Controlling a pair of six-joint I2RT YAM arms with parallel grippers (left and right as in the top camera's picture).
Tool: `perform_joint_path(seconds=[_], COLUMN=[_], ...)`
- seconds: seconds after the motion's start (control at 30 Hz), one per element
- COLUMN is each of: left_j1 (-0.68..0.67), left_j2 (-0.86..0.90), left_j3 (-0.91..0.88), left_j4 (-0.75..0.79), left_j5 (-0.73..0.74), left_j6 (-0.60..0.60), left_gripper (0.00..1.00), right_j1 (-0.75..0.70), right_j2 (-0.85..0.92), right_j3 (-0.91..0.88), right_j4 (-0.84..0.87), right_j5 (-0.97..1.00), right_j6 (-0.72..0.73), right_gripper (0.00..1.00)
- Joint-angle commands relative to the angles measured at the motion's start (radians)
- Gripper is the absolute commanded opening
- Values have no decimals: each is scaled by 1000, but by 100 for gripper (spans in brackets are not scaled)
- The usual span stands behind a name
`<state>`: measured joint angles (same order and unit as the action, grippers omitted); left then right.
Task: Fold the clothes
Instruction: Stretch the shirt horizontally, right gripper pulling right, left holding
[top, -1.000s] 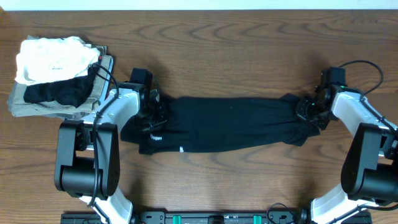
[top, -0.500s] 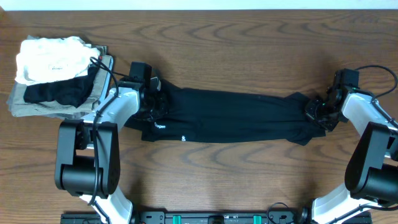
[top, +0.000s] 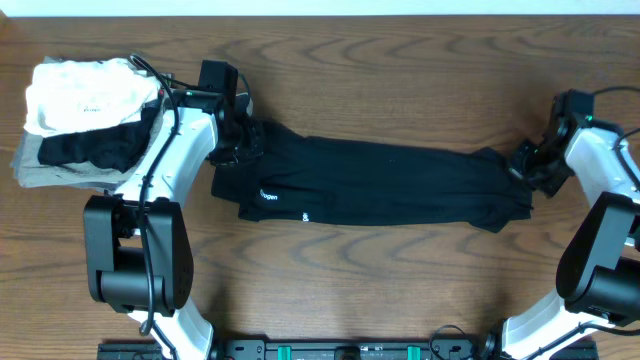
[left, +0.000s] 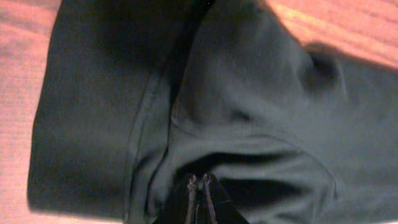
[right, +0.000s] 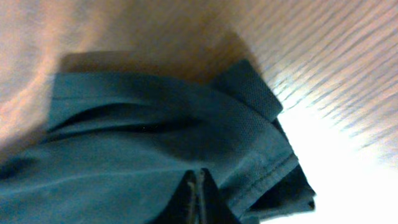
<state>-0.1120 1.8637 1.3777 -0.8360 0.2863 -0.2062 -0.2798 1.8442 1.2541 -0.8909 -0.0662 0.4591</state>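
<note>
Left gripper (top: 243, 150) and right gripper (top: 522, 165) each pinch an end of the stretched black T-shirt (top: 380, 185), jaws nearly closed. Its white print (top: 268, 196) is too small to read

One black T-shirt (top: 380, 185) lies on one desk (top: 400, 60). There are two tools: one left tool (top: 245, 150) and one right tool (top: 521, 165). The far left pile holds one white garment (top: 85, 90), one dark garment (top: 90, 150), and grey garments (top: 30, 172), whose number is unclear.
</note>
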Motion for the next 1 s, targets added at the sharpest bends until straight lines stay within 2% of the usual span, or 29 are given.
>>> perform_joint_path(seconds=[0.0, 0.03, 0.07, 0.1, 0.13, 0.17, 0.2, 0.27, 0.33, 0.47, 0.6, 0.7, 0.77, 0.83, 0.97], left_j1=[4, 3, 2, 1, -2, -7, -12, -19, -19, -19, -19, -19, -19, -19, -19], left_j2=[-2, -2, -2, -2, -2, -2, -2, -2, -2, -2, -2, -2, -2, -2, -2], left_j3=[23, 23, 23, 23, 23, 23, 23, 23, 23, 23, 23, 23, 21, 21, 21], left_j4=[-60, -80, -100, -113, -123, -128, -128, -125, -124, -120, -108, -109, -109, -109, -101], left_j5=[27, 42, 53, 59, 68, 70, 69, 68, 64, 64, 64, 64, 64, 64, 64], left_j6=[15, 16, 16, 16, 24, 39, 56, 80, 79, 79, 79, 79, 79, 79, 79], left_gripper=[8, 8, 8, 8, 8, 13, 22, 48, 64, 66, 66, 66, 66, 66, 66], right_j1=[-6, -3, -2, -1, -2, -4, -10, -34, -72, -135, -194, -232, -256, -279, -320], right_j2=[-32, -34, -34, -34, -33, -33, -33, -33, -33, -33, -32, -31, -31, -31, -31], right_j3=[56, 57, 57, 56, 53, 50, 49, 49, 49, 40, 0, -40, -60, -76, -104], right_j4=[-61, -79, -103, -123, -138, -152, -162, -164, -147, -91, -1, 61, 81, 101, 114], right_j5=[-30, -40, -43, -37, -21, 3, 35, 84, 84, 23, -67, -179, -232, -259, -389], right_j6=[-101, -125, -143, -151, -152, -145, -126, -89, -91, -261, -420, -520, -551, -560, -640], right_gripper=[23, 33, 51, 59, 62, 62, 62, 64, 68, 70, 81, 85, 87, 95, 96])
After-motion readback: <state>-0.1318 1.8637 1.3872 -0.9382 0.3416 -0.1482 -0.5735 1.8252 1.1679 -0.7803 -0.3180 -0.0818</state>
